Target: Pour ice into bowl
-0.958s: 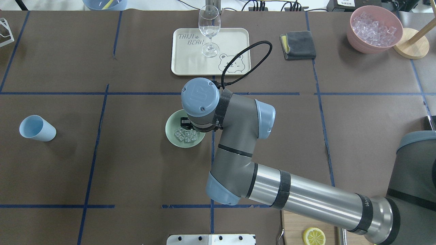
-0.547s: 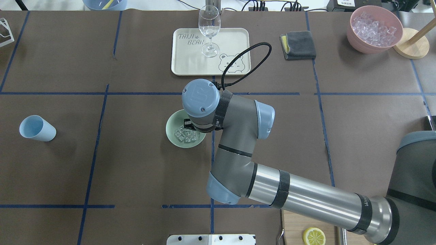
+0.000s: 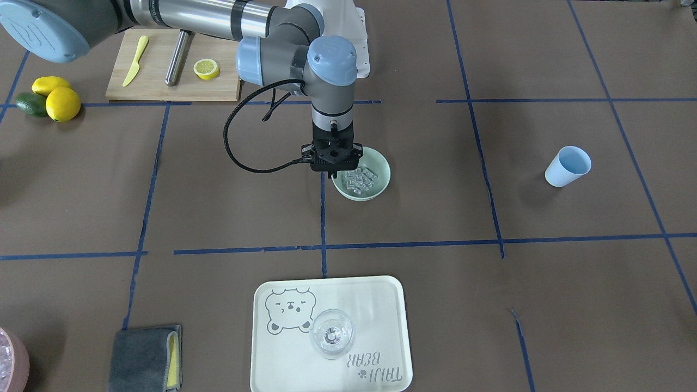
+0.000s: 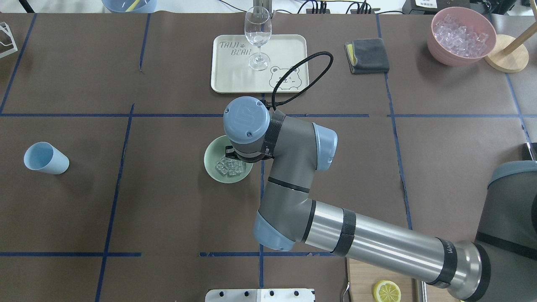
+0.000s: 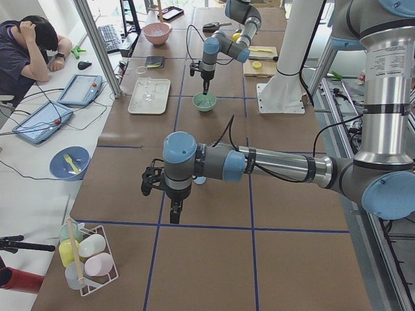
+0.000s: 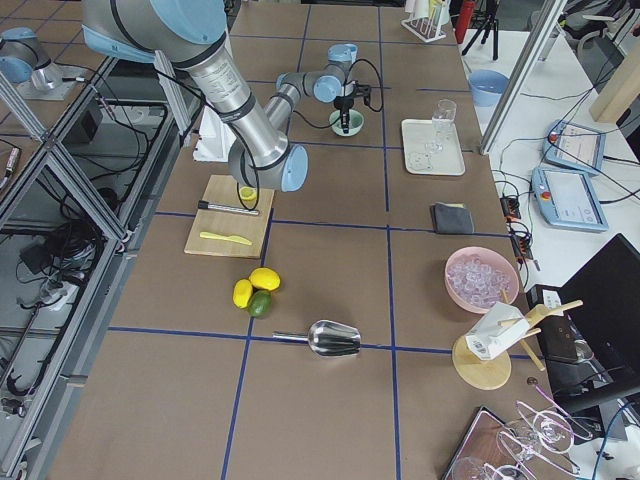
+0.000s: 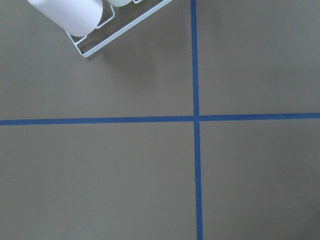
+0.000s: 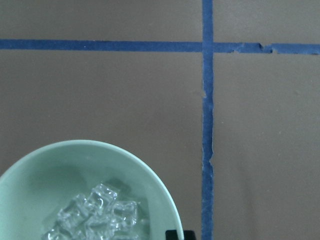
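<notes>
The pale mint-green bowl [image 4: 212, 161] stands at the table's middle, and the ice [image 4: 229, 166] lies in it as a small heap of clear cubes [image 8: 95, 215]. My right gripper [image 3: 331, 175] points straight down at the bowl's [image 3: 381, 182] rim on the side nearer my right arm. Its fingertips [image 8: 174, 234] are shut on that rim, one inside and one outside. In the overhead view the wrist hides most of it. My left gripper [image 5: 174, 216] hangs over bare table far to the left; I cannot tell if it is open or shut.
A light blue cup [image 4: 44, 158] stands far left. A cream tray [image 4: 235, 79] with a wine glass [image 4: 258, 35] lies beyond the bowl, a grey cloth [image 4: 368, 55] and a pink bowl of clear chunks [image 4: 460, 35] to its right. A cutting board [image 3: 163, 71] lies near the base.
The right wrist has shifted only a few pixels over the bowl. The bowl, the ice and the cup have not moved.
</notes>
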`<action>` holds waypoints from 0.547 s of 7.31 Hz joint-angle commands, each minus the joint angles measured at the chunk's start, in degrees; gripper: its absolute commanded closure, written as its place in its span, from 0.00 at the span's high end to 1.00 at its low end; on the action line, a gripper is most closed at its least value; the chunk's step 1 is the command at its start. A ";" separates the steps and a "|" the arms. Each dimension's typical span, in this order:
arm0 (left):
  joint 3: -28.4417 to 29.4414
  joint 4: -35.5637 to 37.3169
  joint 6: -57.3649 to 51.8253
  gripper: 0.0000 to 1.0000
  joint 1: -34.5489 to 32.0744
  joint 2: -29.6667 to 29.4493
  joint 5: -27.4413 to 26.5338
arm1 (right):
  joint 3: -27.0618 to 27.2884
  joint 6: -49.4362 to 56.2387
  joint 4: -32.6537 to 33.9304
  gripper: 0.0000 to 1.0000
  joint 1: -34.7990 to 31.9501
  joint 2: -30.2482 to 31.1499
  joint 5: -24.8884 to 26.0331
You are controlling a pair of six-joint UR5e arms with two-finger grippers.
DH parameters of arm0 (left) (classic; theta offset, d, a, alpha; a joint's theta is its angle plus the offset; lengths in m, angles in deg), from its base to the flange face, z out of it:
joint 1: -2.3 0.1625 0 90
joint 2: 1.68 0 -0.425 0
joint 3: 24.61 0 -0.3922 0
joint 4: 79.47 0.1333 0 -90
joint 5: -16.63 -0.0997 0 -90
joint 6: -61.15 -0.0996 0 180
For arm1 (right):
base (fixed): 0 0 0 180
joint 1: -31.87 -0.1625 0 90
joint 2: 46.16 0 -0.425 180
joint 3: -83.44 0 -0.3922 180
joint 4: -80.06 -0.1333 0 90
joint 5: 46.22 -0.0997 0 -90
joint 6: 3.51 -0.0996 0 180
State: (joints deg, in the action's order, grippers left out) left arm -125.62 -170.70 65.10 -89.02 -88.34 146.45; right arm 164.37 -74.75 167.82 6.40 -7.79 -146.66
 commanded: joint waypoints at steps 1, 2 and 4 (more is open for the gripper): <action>0.02 0.00 0.00 1.00 -0.01 0.09 0.00 | 1.15 0.06 -1.28 0.00 -0.19 0.30 -0.46; 0.02 0.00 0.00 1.00 -0.01 0.09 0.00 | 4.03 0.06 -1.02 0.00 -0.98 0.82 -1.07; 0.02 0.00 0.00 1.00 0.08 0.09 0.00 | 15.61 0.23 0.47 0.00 -5.79 7.38 -7.28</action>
State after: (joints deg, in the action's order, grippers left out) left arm -125.60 -170.70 65.10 -89.01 -88.29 146.45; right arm 173.38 -74.66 167.37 3.57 -4.22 -150.19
